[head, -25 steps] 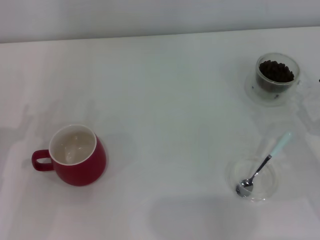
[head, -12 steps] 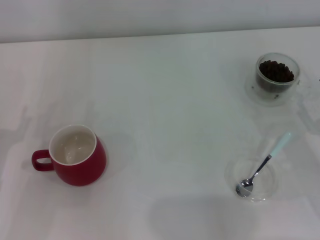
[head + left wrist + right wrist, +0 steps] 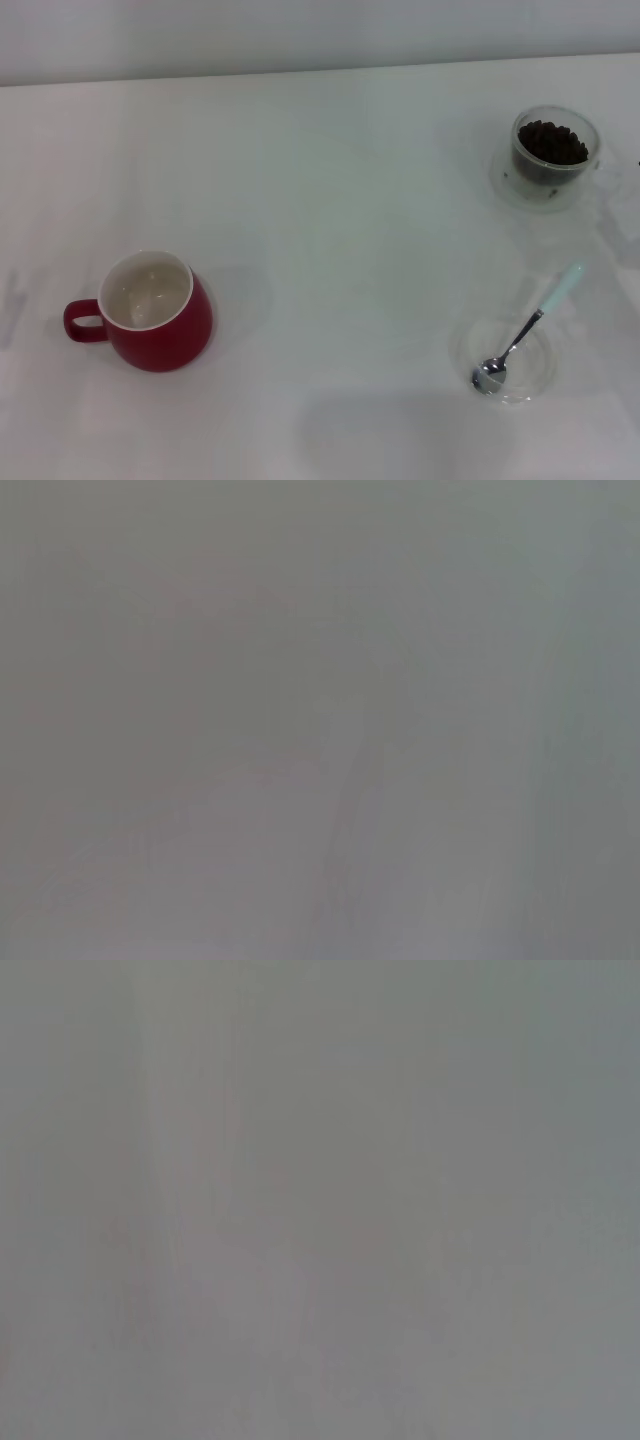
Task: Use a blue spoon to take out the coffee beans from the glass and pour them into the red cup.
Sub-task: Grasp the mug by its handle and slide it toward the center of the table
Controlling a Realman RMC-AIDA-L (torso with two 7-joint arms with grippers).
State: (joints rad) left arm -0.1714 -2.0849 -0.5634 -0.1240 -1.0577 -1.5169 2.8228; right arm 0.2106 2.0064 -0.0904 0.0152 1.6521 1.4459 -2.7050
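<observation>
With neither gripper in view — both open — the blue spoon (image 3: 528, 329) propped in its clear dish (image 3: 540, 375) could skid or flip if pinched off-centre.

The red cup (image 3: 155, 315) is glossy red outside and cream-white inside. The blue spoon (image 3: 525, 332) has a pale blue handle and silver bowl; dark brown coffee beans (image 3: 551, 142) fill the clear glass (image 3: 555, 158) on the white table (image 3: 330, 200).
</observation>
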